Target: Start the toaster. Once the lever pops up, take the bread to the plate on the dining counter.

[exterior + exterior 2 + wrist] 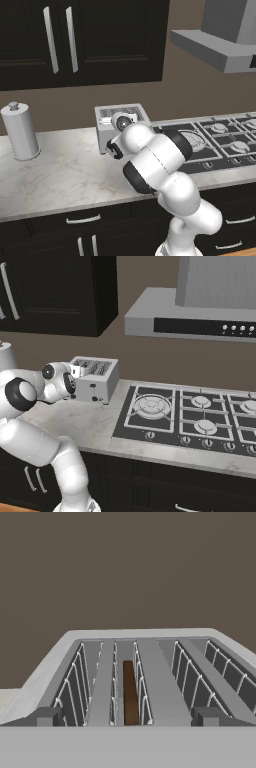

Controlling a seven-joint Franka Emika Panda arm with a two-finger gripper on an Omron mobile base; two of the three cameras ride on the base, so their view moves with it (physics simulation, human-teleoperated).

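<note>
A thin, dark brown slice of bread (129, 692) stands on edge in a slot of the boxy silver-grey four-slot toaster (94, 378); likely light, stiff and crumbly, best pinched at its top edge. The robot's two-finger gripper (76, 370), just before the toaster, gapes wide, holding nothing.

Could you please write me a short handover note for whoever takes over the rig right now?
Gripper: open, holding nothing, its finger tips just above the front edge of the toaster.
Toaster: on the marbled worktop, left of the gas hob.
Bread: dark slice sitting down in the second slot from the left in the hand view.
Done: arm brought up to the toaster.
Left: whether the lever is already pressed cannot be told; press it if not, wait for the pop-up, lift the bread out, and carry it to the plate on the dining counter.
</note>
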